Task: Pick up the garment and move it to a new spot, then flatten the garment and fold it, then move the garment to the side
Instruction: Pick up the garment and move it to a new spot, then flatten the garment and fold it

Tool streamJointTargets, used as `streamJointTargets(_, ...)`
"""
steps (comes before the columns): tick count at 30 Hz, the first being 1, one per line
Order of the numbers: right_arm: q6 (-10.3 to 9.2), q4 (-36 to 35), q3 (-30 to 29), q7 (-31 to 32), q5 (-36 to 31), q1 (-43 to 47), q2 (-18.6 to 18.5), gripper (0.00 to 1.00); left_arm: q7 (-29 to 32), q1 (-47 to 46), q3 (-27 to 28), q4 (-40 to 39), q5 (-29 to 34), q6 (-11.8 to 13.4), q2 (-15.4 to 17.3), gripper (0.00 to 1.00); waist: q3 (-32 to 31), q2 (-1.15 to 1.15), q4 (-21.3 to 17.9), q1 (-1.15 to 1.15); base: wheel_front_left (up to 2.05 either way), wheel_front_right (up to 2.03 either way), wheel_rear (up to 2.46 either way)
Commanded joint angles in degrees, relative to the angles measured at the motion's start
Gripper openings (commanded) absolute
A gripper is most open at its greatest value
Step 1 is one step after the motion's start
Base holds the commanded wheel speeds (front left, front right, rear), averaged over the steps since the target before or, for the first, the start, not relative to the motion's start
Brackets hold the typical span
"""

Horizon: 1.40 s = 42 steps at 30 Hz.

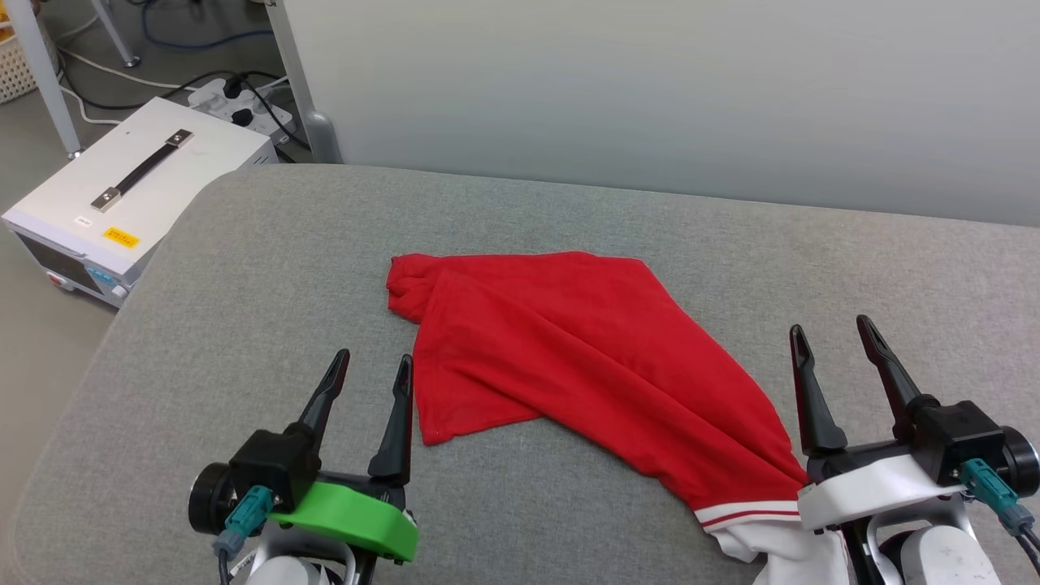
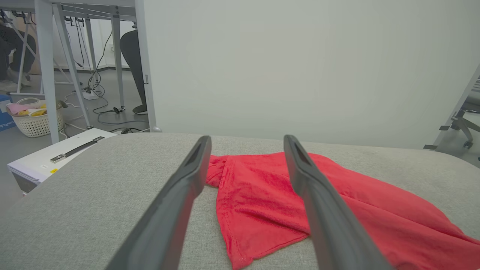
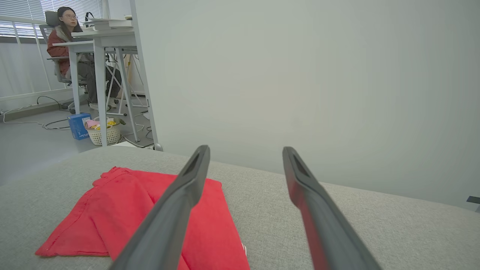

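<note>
The garment [image 1: 569, 357] is a red jersey with a white sleeve and striped trim, lying bunched and slanted across the middle of the grey padded table [image 1: 244, 268]. Its white sleeve end runs under my right arm at the table's near edge. My left gripper [image 1: 374, 364] stands open just left of the garment's near hem, nothing between its fingers. My right gripper [image 1: 833, 329] is open too, right of the garment's lower part. In the left wrist view the garment [image 2: 262, 198] lies ahead between and right of the open gripper [image 2: 245, 140]. The right wrist view has the garment [image 3: 123, 213] to the left of its open gripper [image 3: 245, 150].
A white box with a black handle [image 1: 122, 195] sits on the floor off the table's left corner, with a power strip and cables behind it. A pale wall panel [image 1: 650, 89] backs the table. A person [image 3: 65, 37] sits at a desk far left, near a basket [image 3: 103, 133].
</note>
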Motion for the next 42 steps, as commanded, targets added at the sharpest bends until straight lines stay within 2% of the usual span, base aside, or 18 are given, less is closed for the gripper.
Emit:
streamJointTargets(1, 0.01, 0.05, 0.03, -0.27, 0.11, 0.50, -0.15, 1.00, -0.33, 1.07, 0.65, 0.19, 1.00, -0.64, -0.67, 1.00, 0.06, 0.69, 0.12, 0.00, 0.00, 0.00, 0.00)
streamJointTargets(6, 0.01, 1.68, 0.17, 0.49, 0.39, 0.50, -0.15, 1.00, -0.33, 1.47, 1.97, 1.50, 1.29, -2.52, -2.81, 1.00, 0.75, 0.69, 0.99, 0.00, 0.00, 0.00, 0.00)
streamJointTargets(10, 0.01, 3.60, 2.84, 8.19, -0.05, -2.33, -0.15, 1.00, -0.33, 1.35, 2.27, 2.67, 2.34, -3.52, -3.66, 1.00, 1.58, 0.69, 1.82, 0.00, 0.00, 0.00, 0.00)
streamJointTargets(14, 0.01, 5.71, 6.70, 21.58, 1.13, -7.52, -2.54, 1.00, -0.33, 0.79, 2.46, 3.44, 3.28, -4.31, -4.24, 1.00, 3.08, 0.69, 3.13, 0.00, 0.00, 0.00, 0.00)
streamJointTargets(20, 0.01, 10.04, 12.06, 47.46, 6.23, -17.25, -8.26, 1.00, -0.33, -1.20, 2.23, 4.00, 4.09, -5.25, -5.56, 1.00, 6.86, 0.69, 7.04, 0.00, 0.00, 0.00, 0.00)
streamJointTargets(22, 0.01, 10.80, 13.07, 54.10, 7.51, -20.47, -10.17, 1.00, -0.33, -1.70, 2.14, 4.42, 4.04, -5.46, -6.02, 1.00, 8.33, 0.69, 8.49, 0.00, 0.00, 0.00, 0.00)
streamJointTargets(26, 0.01, 12.72, 12.41, 62.32, 8.62, -26.03, -11.80, 1.00, -0.34, -2.98, 2.45, 4.48, 3.73, -5.72, -6.85, 1.00, 11.31, 0.69, 11.50, 0.00, 0.00, 0.00, 0.00)
streamJointTargets(32, 0.01, 17.87, 12.26, 69.44, 8.54, -32.22, -13.54, 1.00, -0.34, -5.02, 2.38, 4.18, 3.52, -6.06, -7.67, 1.00, 15.38, 0.69, 15.50, 0.00, 0.00, 0.00, 0.00)
streamJointTargets(42, 0.01, 26.69, 15.38, 69.19, 7.67, -36.57, -15.03, 1.00, -0.34, -6.76, 2.03, 3.89, 2.67, -6.32, -8.11, 1.00, 18.16, 0.69, 18.36, 0.00, 0.00, 0.00, 0.00)
